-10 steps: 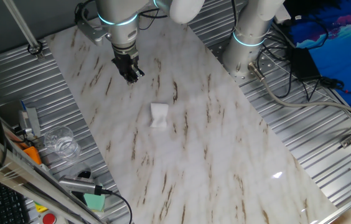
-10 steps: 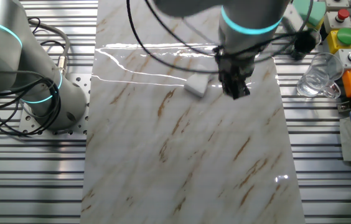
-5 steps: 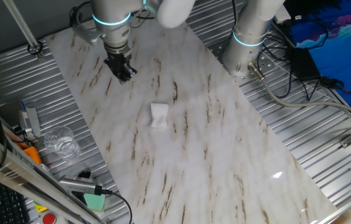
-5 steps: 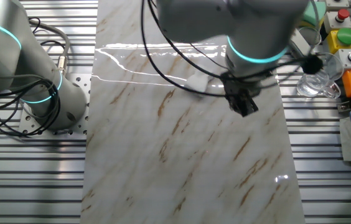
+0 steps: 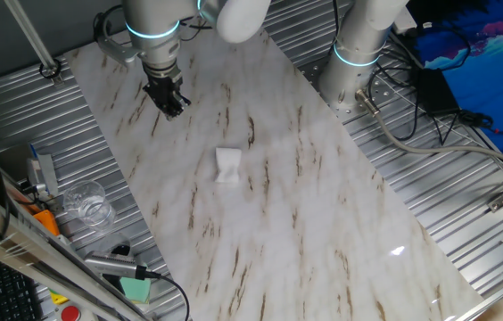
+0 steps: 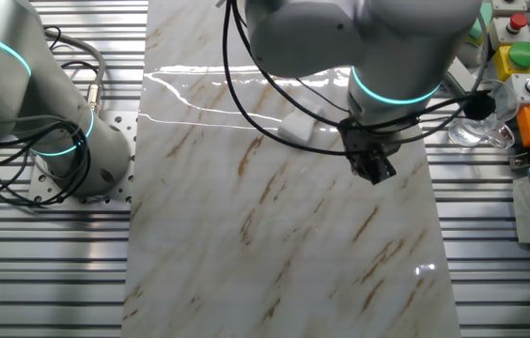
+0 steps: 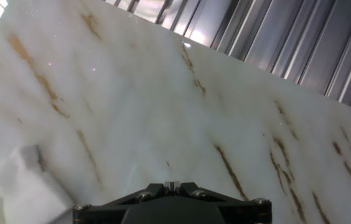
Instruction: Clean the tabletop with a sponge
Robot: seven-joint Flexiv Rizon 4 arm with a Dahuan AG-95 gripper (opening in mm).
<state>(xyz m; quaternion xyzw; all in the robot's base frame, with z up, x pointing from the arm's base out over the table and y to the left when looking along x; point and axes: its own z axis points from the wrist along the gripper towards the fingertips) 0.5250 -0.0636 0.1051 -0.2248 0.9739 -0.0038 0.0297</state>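
The sponge (image 5: pixel 226 165), a small white wrinkled piece, lies alone on the white marble-look tabletop (image 5: pixel 323 223) near its middle. My gripper (image 5: pixel 173 107) hangs over the slab's far left part, well apart from the sponge, with its black fingers together and nothing between them. In the other fixed view the sponge (image 6: pixel 295 127) lies just left of my arm, and the gripper (image 6: pixel 376 171) is near the slab's (image 6: pixel 246 263) right edge. In the hand view the sponge (image 7: pixel 20 180) is at the lower left, the gripper (image 7: pixel 171 185) at the bottom edge over bare marble (image 7: pixel 132 93).
A clear glass (image 5: pixel 86 203) and a green block (image 5: pixel 134 288) sit on the ribbed metal left of the slab. A second robot's base (image 5: pixel 358 53) stands by the far right edge. Button boxes (image 6: pixel 519 56) lie beside the glass (image 6: pixel 481 117).
My gripper has moved away from the sponge, toward the slab's far left edge. The sponge has stayed where it was.
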